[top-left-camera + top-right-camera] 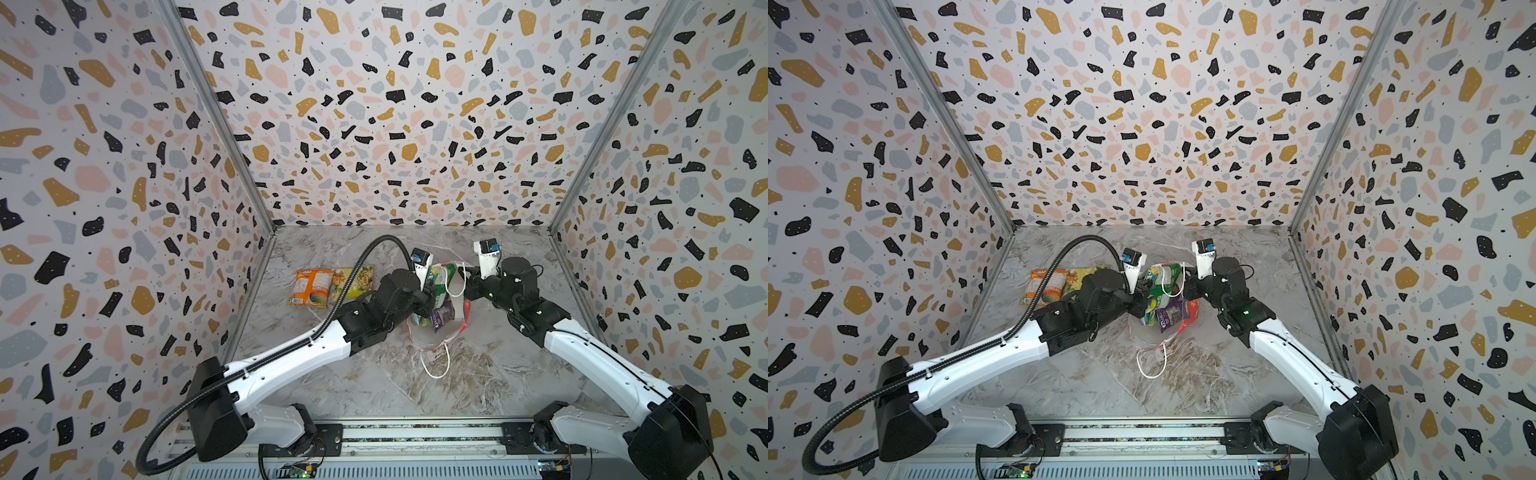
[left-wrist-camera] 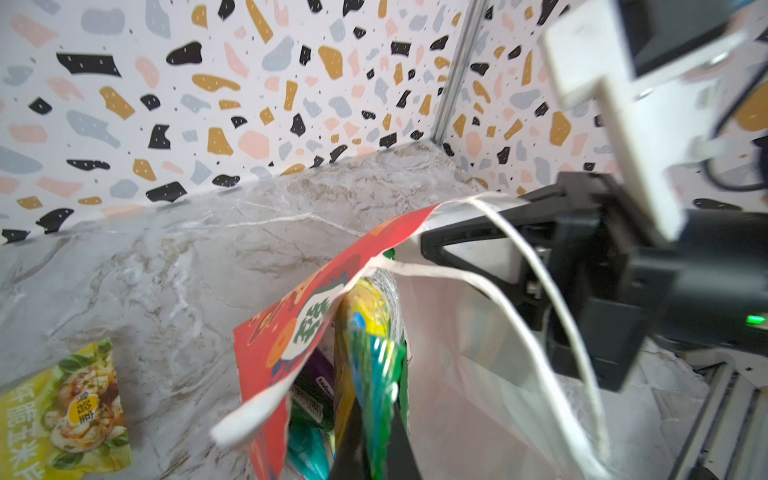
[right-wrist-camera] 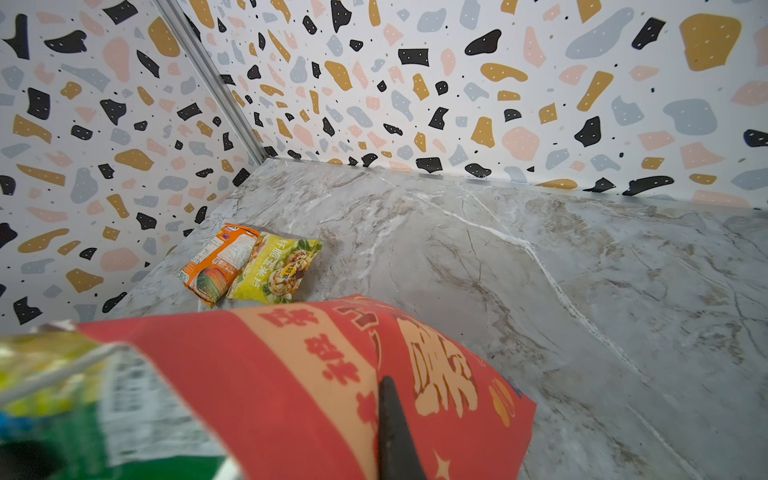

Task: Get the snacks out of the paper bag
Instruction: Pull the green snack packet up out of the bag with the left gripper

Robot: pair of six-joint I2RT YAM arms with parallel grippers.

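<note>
The red paper bag [image 1: 460,329] [image 1: 1191,316] [image 3: 291,374] stands mid-table with its mouth up and tilted. My left gripper [image 1: 430,293] [image 1: 1144,298] [image 2: 370,451] reaches into the mouth, shut on a green-yellow packet [image 1: 440,279] [image 1: 1163,281] [image 2: 370,345] that sticks up above the rim. A purple packet [image 1: 443,316] [image 2: 320,374] and a teal one [image 2: 307,449] lie lower inside. My right gripper [image 1: 467,272] [image 1: 1187,277] [image 3: 384,399] is shut on the bag's far wall; one dark finger [image 3: 392,428] lies on the red outside. An orange packet [image 1: 309,287] [image 3: 218,266] and a yellow packet [image 1: 353,282] [image 3: 276,272] lie side by side on the table to the left.
One white cord handle [image 1: 436,361] trails over the marble table [image 1: 374,374] toward the front; another [image 2: 540,324] loops over the bag's mouth. Patterned walls [image 1: 124,208] close the left, back and right. A rail [image 1: 415,436] runs along the front edge.
</note>
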